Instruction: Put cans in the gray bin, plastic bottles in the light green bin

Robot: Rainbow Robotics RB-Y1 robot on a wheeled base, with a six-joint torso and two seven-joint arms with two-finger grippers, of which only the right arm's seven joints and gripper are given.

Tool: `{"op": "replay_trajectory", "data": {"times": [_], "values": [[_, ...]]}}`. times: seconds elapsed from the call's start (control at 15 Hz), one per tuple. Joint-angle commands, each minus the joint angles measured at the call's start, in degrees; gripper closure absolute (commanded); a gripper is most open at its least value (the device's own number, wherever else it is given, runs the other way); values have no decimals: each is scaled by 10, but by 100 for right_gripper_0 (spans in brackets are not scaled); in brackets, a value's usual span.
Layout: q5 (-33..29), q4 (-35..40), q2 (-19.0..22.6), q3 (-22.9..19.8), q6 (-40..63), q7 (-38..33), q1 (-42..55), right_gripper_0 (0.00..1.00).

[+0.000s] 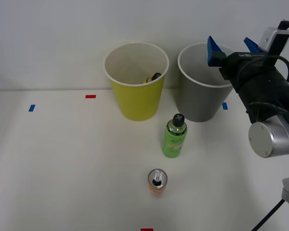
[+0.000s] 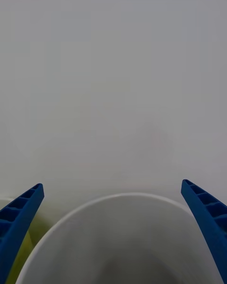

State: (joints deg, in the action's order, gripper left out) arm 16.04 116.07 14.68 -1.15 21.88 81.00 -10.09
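Two bins stand side by side at the back of the counter (image 1: 62, 159): the light green bin (image 1: 136, 79) on the robot's left and the gray bin (image 1: 201, 84) on its right, their rims close but apart. Inside the light green bin something with a dark cap rests against the wall; it looks like a bottle, though little of it shows. The inside of the gray bin cannot be seen deep enough to say whether a can lies in it. In front of the bins, roughly between them, stands the green plastic bottle (image 1: 175, 136), upright with its black cap on. Nearer the robot and well apart from the bins stands the orange-and-white can (image 1: 157, 182), also upright. So, by my reckoning, at least one bottle and one can are left to sort. The right pincer (image 1: 233, 47) hovers over the gray bin's rim, spread wide, its blue fingers (image 2: 19, 217) holding and touching nothing.
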Motion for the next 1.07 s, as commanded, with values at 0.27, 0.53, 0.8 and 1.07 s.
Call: {"op": "replay_trajectory", "data": {"times": [0.27, 0.53, 0.8, 1.07], "values": [[-19, 98, 13, -15, -3, -4, 136, 0], [-43, 112, -4, -5, -40, -6, 223, 0], [-65, 111, -24, -2, -70, 1, 268, 0], [-86, 112, -51, 11, -120, 1, 339, 0]]}}
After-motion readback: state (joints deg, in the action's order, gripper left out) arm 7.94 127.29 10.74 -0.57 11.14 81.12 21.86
